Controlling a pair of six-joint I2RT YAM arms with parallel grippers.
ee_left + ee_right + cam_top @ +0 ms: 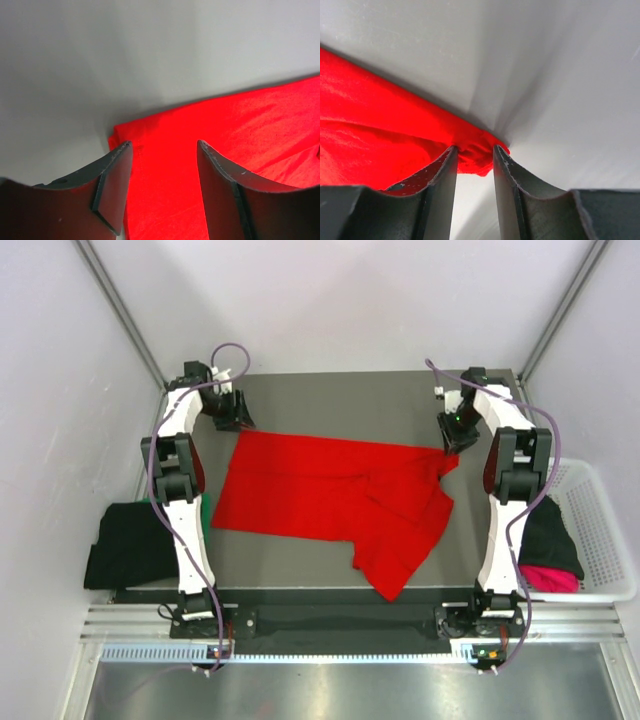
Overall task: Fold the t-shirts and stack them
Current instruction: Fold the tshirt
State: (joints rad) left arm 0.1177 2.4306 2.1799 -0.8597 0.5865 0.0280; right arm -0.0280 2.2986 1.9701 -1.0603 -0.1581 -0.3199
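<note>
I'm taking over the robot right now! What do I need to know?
Left gripper: open, over the red shirt's far left corner.
Right gripper: slightly open at its far right corner.
The red shirt lies on the table, folded in half lengthwise.
A black shirt sits left of the table; a pink shirt waits in the basket.
Left to do: fold everything and stack it.

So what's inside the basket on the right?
The basket holds a black shirt with a pink shirt at its near edge. The right arm covers their left side; anything underneath is hidden.
</note>
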